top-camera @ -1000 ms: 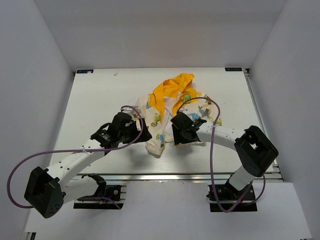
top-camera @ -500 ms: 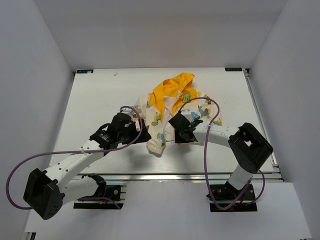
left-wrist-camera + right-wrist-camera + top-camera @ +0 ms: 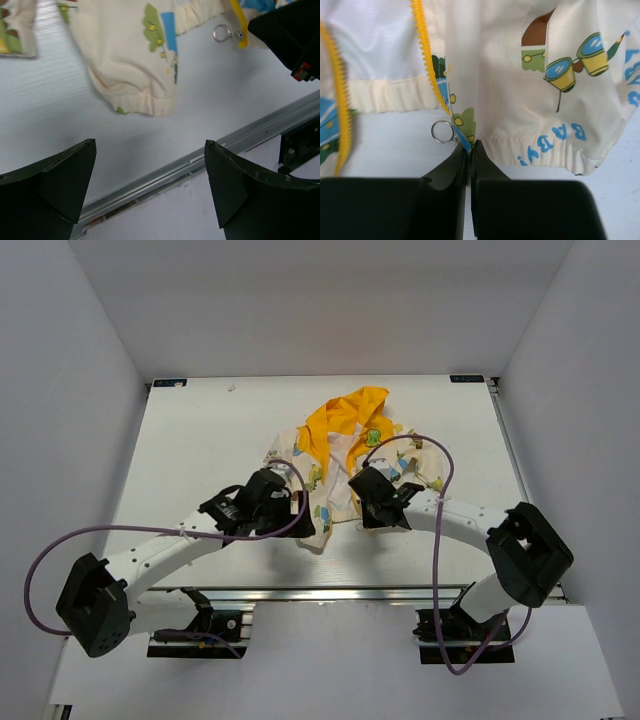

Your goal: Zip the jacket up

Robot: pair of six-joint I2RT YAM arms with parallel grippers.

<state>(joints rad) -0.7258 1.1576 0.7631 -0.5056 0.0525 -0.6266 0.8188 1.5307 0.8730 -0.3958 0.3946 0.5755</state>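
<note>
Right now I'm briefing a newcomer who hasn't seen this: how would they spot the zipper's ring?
On the table, find the jacket; follow its yellow zipper teeth down to the cream hem. Beside the right gripper pinching that hem lies the ring: the only silver loop among printed fabric.

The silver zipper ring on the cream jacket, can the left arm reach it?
Probably yes: the open left end effector has bare table before the ring, though the right end effector, gripping the jacket, crowds it.

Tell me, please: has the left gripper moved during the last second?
Yes. Seen from above, the left gripper has shifted slightly toward the robot's side of the table, and now sits at the lower hem of the jacket.
</note>
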